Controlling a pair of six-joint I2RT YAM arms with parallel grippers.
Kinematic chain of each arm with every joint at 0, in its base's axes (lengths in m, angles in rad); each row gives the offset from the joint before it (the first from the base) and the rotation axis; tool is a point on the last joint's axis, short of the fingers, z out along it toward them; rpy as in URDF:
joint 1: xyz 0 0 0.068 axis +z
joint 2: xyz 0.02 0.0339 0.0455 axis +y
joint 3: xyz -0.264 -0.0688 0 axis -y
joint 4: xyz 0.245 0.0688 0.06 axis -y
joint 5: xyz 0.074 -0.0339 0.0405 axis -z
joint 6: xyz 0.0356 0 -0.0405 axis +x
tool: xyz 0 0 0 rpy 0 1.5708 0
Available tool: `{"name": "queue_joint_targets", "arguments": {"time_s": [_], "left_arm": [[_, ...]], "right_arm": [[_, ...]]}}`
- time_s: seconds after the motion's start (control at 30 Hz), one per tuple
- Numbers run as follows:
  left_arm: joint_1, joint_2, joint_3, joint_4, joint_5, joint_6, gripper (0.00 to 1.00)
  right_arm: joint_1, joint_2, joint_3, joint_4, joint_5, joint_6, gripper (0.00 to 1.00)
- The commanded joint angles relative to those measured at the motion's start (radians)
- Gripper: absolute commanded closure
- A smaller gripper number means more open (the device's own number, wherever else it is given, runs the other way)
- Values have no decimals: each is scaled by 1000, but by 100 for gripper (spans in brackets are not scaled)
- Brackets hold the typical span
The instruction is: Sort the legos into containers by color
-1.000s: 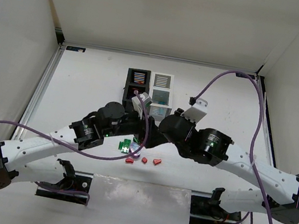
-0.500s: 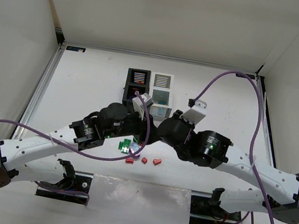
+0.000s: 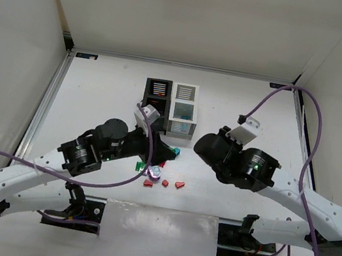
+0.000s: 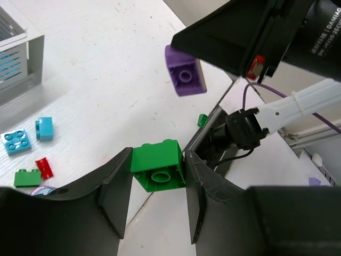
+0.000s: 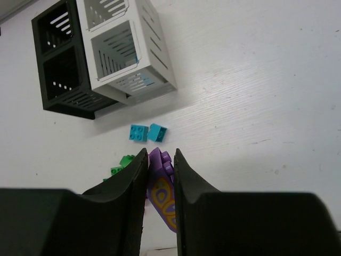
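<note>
Left wrist: green brick (image 4: 158, 166) in left pincer (image 4: 157, 161), underside camera-ward; purple piece (image 5: 162, 196), perhaps lengthwise, in right pincer (image 5: 160, 156).

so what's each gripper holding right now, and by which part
The left gripper holds a green brick by two opposite sides. The right gripper pinches a purple brick the same way.

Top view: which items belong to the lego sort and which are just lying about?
Job: green brick held in the left gripper; purple brick held in the right gripper; loose teal bricks and red pieces; black bin; white bin.
Not job: purple cables; black base plates.
</note>
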Motion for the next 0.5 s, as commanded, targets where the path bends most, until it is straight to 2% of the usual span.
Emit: {"name": "queue_joint_targets", "arguments": {"time_s": [0.0, 0.13, 0.3, 0.4, 0.47], "left_arm": [[-6, -40, 1, -79, -40, 11, 67], [-5, -15, 60, -131, -121, 39, 64], [0, 107, 182, -246, -320, 105, 64], [56, 201, 286, -229, -322, 158, 62], [98, 268, 341, -217, -273, 186, 61]], "right_arm": [[-22, -36, -21, -35, 67, 15, 100], [-46, -51, -30, -24, 69, -8, 100], [-68, -83, -62, 9, 75, -96, 100], [-92, -105, -94, 68, 60, -200, 100], [-118, -123, -111, 92, 35, -231, 100]]}}
